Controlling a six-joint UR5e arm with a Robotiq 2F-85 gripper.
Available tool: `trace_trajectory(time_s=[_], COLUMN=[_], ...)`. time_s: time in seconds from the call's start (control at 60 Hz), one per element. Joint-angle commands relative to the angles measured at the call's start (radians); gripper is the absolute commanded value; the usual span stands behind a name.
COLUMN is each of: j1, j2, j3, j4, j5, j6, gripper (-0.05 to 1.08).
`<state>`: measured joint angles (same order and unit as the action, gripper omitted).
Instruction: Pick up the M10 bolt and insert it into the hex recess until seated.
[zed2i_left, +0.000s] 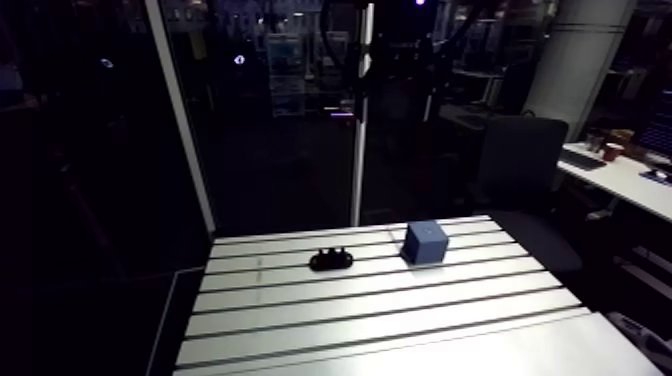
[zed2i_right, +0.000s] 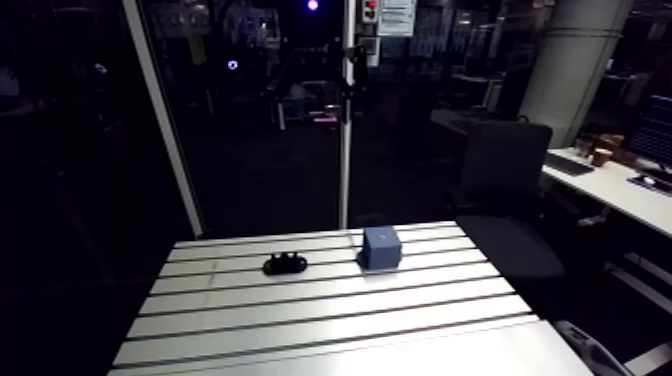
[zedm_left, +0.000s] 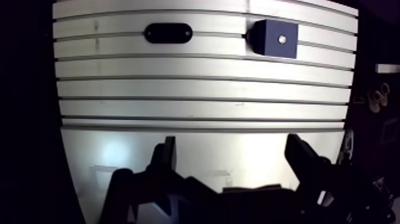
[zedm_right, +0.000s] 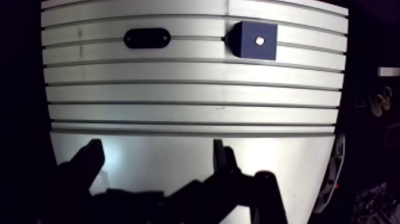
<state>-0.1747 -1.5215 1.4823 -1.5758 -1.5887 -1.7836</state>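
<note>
The gripper (zedm_left: 231, 143) is wide open and empty. In the wrist view its two dark fingers (zedm_left: 166, 158) stand well apart, with only bare table (zed2i_left: 380, 310) between them, and they touch nothing.

As for the task, none of it looks done. Nothing has been picked up, and the gripper hangs over the near part of the table, well apart from both objects, which lie far ahead of it.

In the arm view a low black piece (zed2i_left: 331, 261) sits left of the frame's centre, with small knobs on its top. From above, in the wrist view, it looks like a flat oval. The bolt cannot be made out as a separate thing. I judge it probably stands in or on this black piece, but it is too small and dark to be sure.

Just right of centre, near the black piece but not touching it, is a blue cube (zed2i_left: 424, 243). The wrist view shows a small bright dot (zedm_left: 281, 39) in the middle of its top face. That is likely the recess, though its shape cannot be read.

The whole job is left to do: reaching, closing on the bolt, carrying it across to the cube and seating it.
</note>
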Motion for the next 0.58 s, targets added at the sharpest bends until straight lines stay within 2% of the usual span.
trace_trajectory(time_s=[0.017, 0.3, 0.367, 0.417, 0.583], j1=[0.004, 0.006, 0.006, 0.006, 0.006], j2=[0.005, 0.013, 0.013, 0.014, 0.023], j3=[-0.003, 0.000, 0.003, 0.003, 0.002], j4=[0.000, -0.005, -0.005, -0.005, -0.005], j5=[0.002, 0.003, 0.010, 0.022, 0.025], j6=[0.003, 0.009, 0.011, 0.013, 0.013], gripper=[0.01, 0.01, 0.01, 0.01, 0.01])
